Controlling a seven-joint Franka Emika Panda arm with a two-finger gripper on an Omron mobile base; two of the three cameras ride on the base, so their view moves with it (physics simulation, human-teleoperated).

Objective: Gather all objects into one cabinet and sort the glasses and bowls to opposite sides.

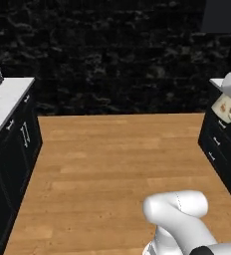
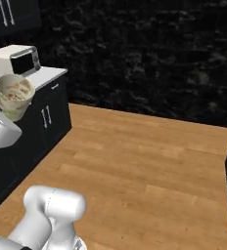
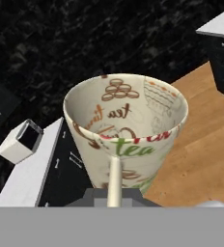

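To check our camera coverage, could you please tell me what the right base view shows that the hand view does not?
Right base view: the arm's white elbow, with the cream cup raised beside the counter. Hand view: the word "tea" printed inside and outside that cup. Shared: the cup, the white microwave, the white-topped counter and the wooden floor.

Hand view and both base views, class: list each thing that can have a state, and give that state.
Cream mug: upright, empty, held off the counter.
Gripper: shut on the mug.
Microwave: door closed, on the white counter.
Lower cabinet doors: closed.
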